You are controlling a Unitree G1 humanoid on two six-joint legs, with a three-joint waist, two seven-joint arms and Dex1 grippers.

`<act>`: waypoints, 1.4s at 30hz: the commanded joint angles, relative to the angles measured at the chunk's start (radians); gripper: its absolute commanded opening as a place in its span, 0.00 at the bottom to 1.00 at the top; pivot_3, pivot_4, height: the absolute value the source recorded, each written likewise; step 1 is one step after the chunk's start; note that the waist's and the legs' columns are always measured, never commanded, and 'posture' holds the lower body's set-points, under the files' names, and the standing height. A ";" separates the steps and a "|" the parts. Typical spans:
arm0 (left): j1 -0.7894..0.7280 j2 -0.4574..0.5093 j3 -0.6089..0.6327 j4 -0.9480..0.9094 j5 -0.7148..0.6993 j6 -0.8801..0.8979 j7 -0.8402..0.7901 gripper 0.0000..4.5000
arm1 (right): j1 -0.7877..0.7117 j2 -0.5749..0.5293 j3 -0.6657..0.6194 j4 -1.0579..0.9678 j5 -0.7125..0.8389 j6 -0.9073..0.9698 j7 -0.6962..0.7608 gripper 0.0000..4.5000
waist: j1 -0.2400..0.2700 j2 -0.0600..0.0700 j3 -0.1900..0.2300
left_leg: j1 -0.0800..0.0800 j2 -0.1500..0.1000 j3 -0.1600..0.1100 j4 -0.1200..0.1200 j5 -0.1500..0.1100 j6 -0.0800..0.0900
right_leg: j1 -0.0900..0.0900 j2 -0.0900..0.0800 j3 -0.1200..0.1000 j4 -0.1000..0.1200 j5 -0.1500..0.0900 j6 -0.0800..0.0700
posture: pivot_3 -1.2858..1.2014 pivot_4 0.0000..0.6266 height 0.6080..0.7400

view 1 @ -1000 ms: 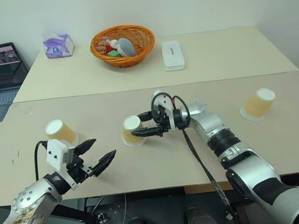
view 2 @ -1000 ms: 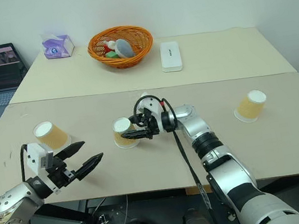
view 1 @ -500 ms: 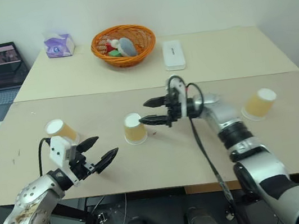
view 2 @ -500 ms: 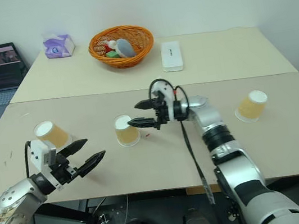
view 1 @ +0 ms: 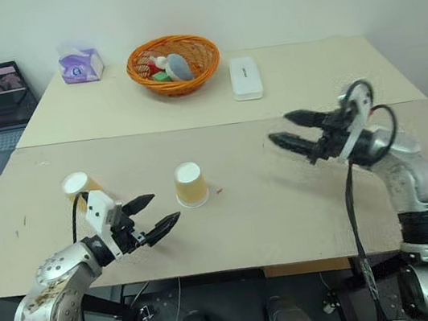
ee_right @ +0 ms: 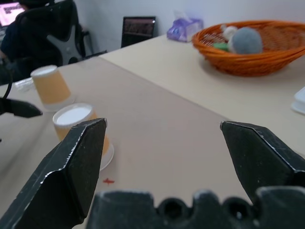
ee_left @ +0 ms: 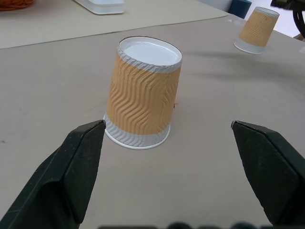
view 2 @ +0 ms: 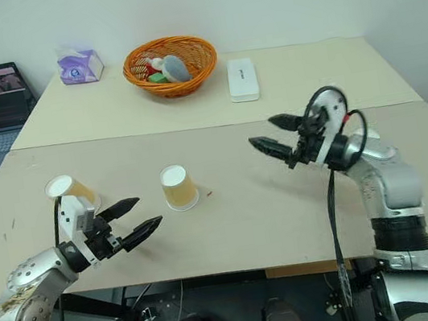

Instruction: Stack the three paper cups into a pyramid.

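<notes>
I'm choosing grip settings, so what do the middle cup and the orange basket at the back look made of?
The middle cup looks like paper: a matte tan sleeve embossed with wavy ripples, with a white band at its wide rim and a smooth white base facing up. The orange basket looks woven, likely wicker or rattan, going by its open interlaced strands; dyed or plastic strands can't be ruled out.

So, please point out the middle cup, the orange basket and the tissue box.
middle cup [view 1: 191, 187]: left eye view, on its tan side wall.
orange basket [view 1: 200, 63]: left eye view, on its woven outer wall at the right.
tissue box [view 1: 75, 67]: left eye view, on its purple front face.
</notes>
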State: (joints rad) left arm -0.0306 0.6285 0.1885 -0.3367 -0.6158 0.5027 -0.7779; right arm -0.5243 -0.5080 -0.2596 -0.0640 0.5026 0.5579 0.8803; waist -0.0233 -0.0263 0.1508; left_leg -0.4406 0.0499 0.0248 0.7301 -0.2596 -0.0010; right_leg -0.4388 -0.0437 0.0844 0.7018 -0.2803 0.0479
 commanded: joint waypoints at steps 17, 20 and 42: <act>-0.038 0.045 -0.130 -0.099 -0.013 0.017 -0.141 1.00 | 0.379 -0.338 -0.388 0.083 -0.069 -0.127 -0.136 0.99 | 0.004 0.000 0.000 | 0.002 0.000 0.002 0.000 0.000 0.000 | 0.002 0.001 0.002 -0.001 0.000 0.001 | 0.52 0.24 0.50; -0.070 0.041 -0.165 -0.119 -0.016 0.024 -0.153 1.00 | 0.395 -0.322 -0.358 0.108 -0.094 -0.167 -0.146 0.99 | 0.005 0.000 0.000 | 0.002 0.000 0.002 0.000 0.000 0.000 | 0.002 0.001 0.003 -0.001 0.000 0.001 | 0.52 0.24 0.50; -0.237 -0.065 -0.233 -0.082 0.057 -0.026 -0.109 1.00 | 0.325 -0.272 -0.253 0.156 -0.091 -0.192 -0.180 0.99 | 0.009 0.000 0.000 | 0.002 0.000 0.003 0.000 0.000 0.000 | 0.002 0.001 0.003 0.000 0.000 0.001 | 0.52 0.24 0.50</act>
State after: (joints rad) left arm -0.2462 0.5703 -0.0413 -0.4017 -0.5562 0.4998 -0.8896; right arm -0.1804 -0.7637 -0.5019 0.0935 0.4110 0.3934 0.7072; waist -0.0148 -0.0264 0.1512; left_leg -0.4388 0.0494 0.0273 0.7303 -0.2596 -0.0008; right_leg -0.4367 -0.0427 0.0878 0.7014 -0.2807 0.0490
